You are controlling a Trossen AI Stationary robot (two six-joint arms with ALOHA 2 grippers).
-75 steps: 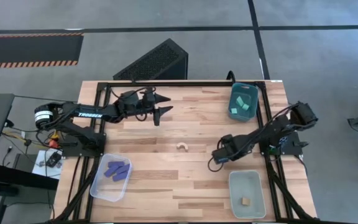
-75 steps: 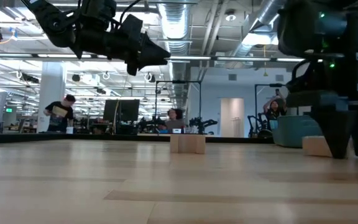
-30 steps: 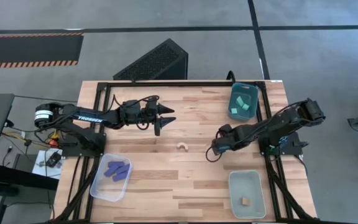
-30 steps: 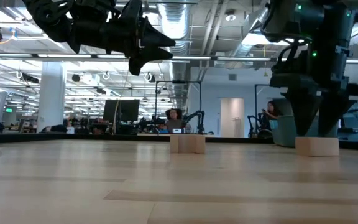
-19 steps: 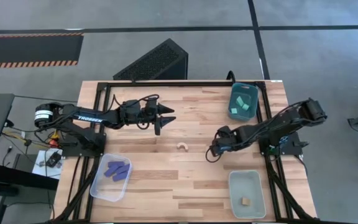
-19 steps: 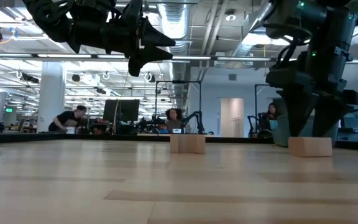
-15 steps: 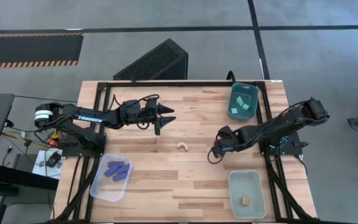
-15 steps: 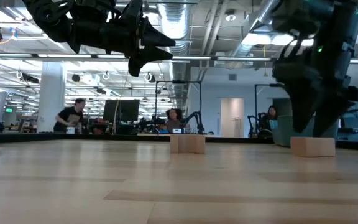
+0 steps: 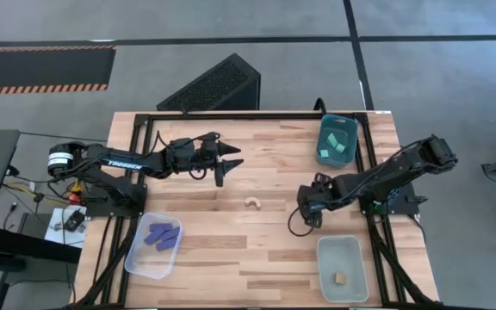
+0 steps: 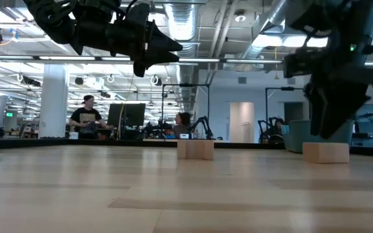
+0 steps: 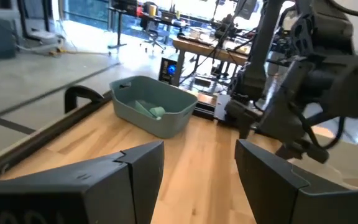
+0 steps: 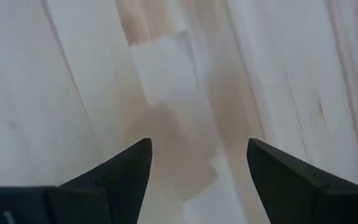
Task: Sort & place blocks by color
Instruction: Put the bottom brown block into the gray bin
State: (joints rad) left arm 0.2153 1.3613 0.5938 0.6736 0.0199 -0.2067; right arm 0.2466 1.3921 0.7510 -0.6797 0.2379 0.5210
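Observation:
A tan wooden block (image 10: 326,152) rests flat on the table at centre right. My right gripper (image 10: 332,133) hangs open just above it without touching. In the right wrist view only bare table shows beyond the spread fingers of that gripper (image 12: 197,162). In the high view the gripper (image 9: 306,217) hides the block. A tan arch (image 9: 252,203) lies on its side at the table's middle (image 10: 195,149). My left gripper (image 9: 226,160) waits open, high over the far left part of the table (image 11: 199,168).
A teal bin (image 9: 337,142) with teal cubes stands at the far right corner. A clear bin (image 9: 155,244) with dark blue bars sits at the near left. A clear bin (image 9: 343,267) at the near right holds one tan block (image 9: 340,277). People move in the room behind.
My right gripper has risen off the tan block and shifted a little toward the table's middle. Its fingers stood down around the block a second ago; now their tips hang clear above it. The block stays on the table.

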